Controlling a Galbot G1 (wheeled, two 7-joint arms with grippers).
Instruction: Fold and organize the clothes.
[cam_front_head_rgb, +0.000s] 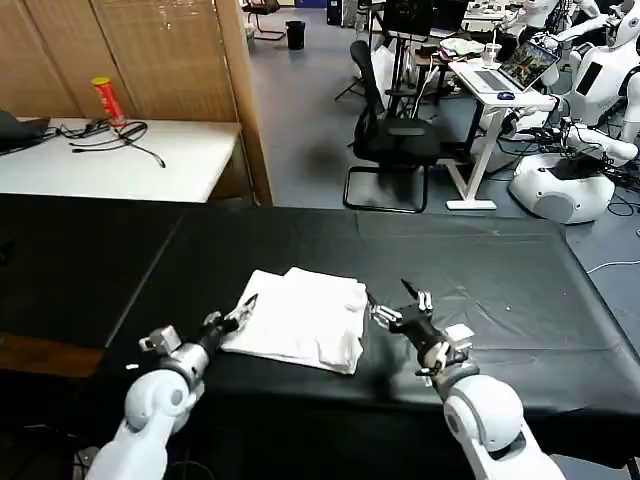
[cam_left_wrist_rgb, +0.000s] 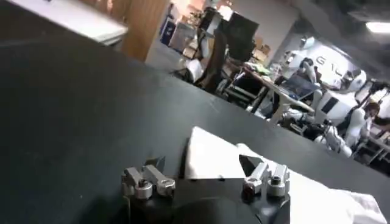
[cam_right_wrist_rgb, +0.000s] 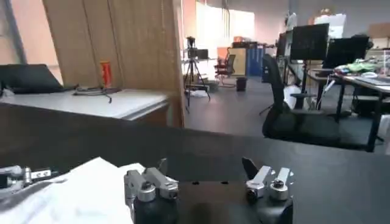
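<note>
The clothes are one white T-shirt (cam_front_head_rgb: 300, 318), lying folded into a thick rectangle on the black tablecloth (cam_front_head_rgb: 500, 290) near the table's front edge. My left gripper (cam_front_head_rgb: 244, 308) is at the shirt's left edge, low over the cloth. In the left wrist view that gripper (cam_left_wrist_rgb: 203, 165) is open, and the shirt's white corner (cam_left_wrist_rgb: 210, 159) lies just beyond its fingertips. My right gripper (cam_front_head_rgb: 392, 303) hovers just right of the shirt. In the right wrist view it (cam_right_wrist_rgb: 206, 167) is open over bare black cloth, with the shirt (cam_right_wrist_rgb: 85, 192) off to one side.
A white table (cam_front_head_rgb: 190, 165) at the back left carries a red can (cam_front_head_rgb: 106, 100) and cables. Beyond the far edge stand a black office chair (cam_front_head_rgb: 395, 135), a desk with a laptop (cam_front_head_rgb: 505, 75) and white robots (cam_front_head_rgb: 570, 180). The tablecloth is bare to the right.
</note>
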